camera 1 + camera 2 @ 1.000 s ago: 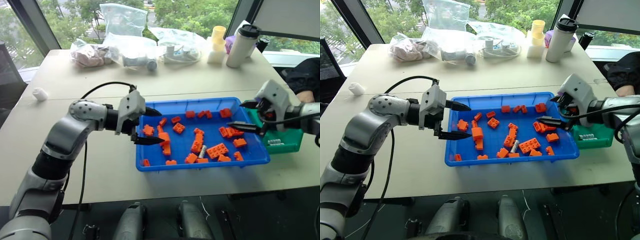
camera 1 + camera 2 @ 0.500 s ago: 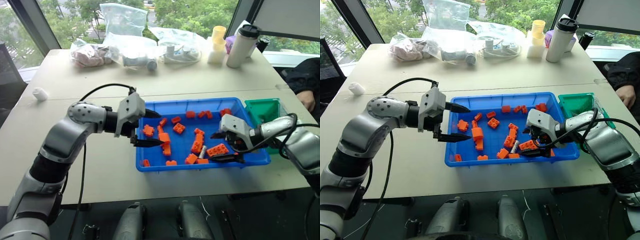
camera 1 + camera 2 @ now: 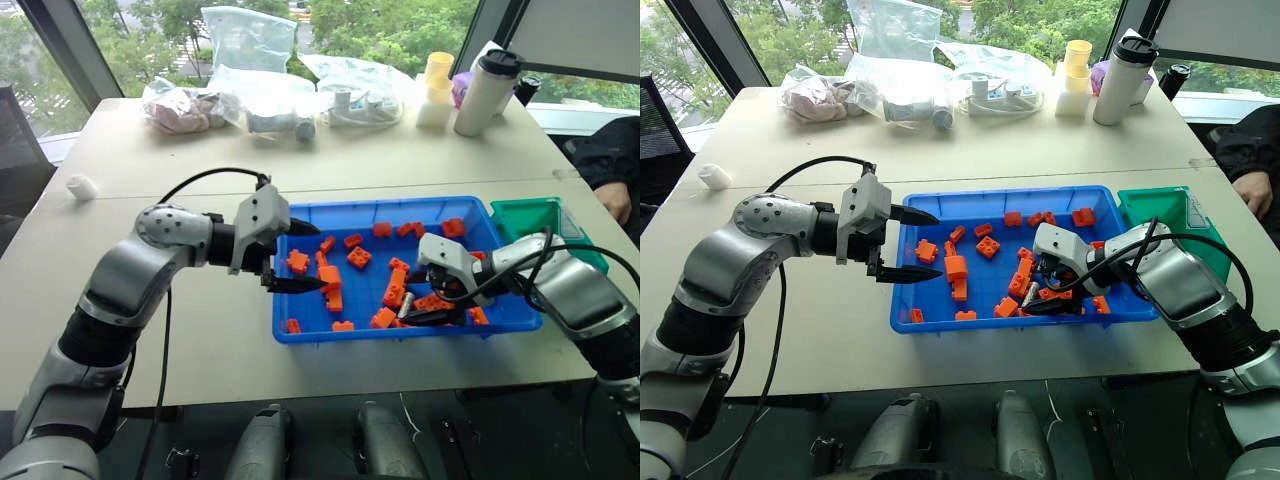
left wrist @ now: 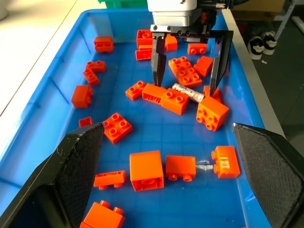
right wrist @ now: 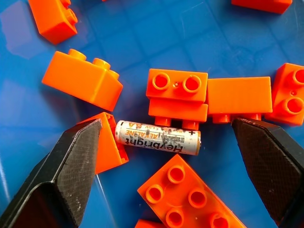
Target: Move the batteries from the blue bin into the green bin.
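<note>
I had the right hand (image 3: 1038,290) down in the blue bin (image 3: 300,336), fingers spread wide and empty, straddling one battery (image 5: 157,137). It lay flat on the bin floor at about six o'clock from the bin's centre, hemmed in by orange bricks (image 5: 177,97) touching it along one side and at one end. I judged it light, rigid and smooth, likely to roll or squirt out of a loose pinch, so I meant to close across its bare middle. The left hand (image 3: 296,256) hung open and empty over the bin's nine o'clock edge. The green bin (image 3: 536,216) sat at three o'clock on the table (image 3: 200,180).
</note>
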### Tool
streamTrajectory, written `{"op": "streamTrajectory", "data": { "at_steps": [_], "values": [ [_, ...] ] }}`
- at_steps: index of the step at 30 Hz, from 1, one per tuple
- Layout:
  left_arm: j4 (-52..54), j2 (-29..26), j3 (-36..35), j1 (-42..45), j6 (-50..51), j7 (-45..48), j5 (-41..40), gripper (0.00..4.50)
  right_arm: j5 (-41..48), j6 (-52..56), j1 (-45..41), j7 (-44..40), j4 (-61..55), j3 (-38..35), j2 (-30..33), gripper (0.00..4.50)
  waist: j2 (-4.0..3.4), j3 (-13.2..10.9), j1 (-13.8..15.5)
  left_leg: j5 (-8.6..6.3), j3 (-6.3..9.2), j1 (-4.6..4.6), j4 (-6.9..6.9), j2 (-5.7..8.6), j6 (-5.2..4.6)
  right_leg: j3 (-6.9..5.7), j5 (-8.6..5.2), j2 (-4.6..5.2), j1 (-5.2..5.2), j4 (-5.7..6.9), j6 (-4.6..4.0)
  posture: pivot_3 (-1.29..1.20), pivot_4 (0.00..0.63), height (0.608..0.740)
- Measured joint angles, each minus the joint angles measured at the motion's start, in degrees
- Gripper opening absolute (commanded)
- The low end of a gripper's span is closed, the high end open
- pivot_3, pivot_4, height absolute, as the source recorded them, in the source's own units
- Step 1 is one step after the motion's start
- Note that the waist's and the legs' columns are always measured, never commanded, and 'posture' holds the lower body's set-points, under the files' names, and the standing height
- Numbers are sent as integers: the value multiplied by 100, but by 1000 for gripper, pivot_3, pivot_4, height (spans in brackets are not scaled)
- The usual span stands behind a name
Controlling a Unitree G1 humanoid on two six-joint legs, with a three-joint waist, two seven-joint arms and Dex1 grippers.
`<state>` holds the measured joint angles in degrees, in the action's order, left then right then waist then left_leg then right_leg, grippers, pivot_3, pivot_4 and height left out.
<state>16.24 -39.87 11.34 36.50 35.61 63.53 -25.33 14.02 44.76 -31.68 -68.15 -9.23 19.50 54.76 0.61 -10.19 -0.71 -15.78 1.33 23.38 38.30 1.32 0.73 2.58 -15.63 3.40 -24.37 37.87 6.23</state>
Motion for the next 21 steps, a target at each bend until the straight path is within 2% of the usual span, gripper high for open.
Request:
{"op": "streamTrajectory", "data": {
  "at_steps": [1,4,7,21],
  "values": [
    [-3,0,0,0,-4,-1,8,4500,-22,9,-12,16,7,-3,-20,4460,1,1,0,0,0,0,0,0,0,0,0,0,0,0,0,0,150,740],
    [-31,1,4,-3,-20,-2,45,4500,-118,89,-30,133,69,32,-121,3612,4,2,1,0,1,0,0,0,0,0,0,0,0,1,0,0,150,740],
    [-40,4,14,-14,-32,0,91,4500,-191,114,-27,198,89,48,-188,2162,3,2,1,0,0,0,0,0,0,0,0,1,0,1,0,0,150,740],
    [-89,79,15,-13,-117,-2,108,4500,-203,102,-30,313,215,-98,-188,2184,3,2,3,0,0,0,0,1,0,0,0,1,0,1,0,0,150,740]
  ]
}}
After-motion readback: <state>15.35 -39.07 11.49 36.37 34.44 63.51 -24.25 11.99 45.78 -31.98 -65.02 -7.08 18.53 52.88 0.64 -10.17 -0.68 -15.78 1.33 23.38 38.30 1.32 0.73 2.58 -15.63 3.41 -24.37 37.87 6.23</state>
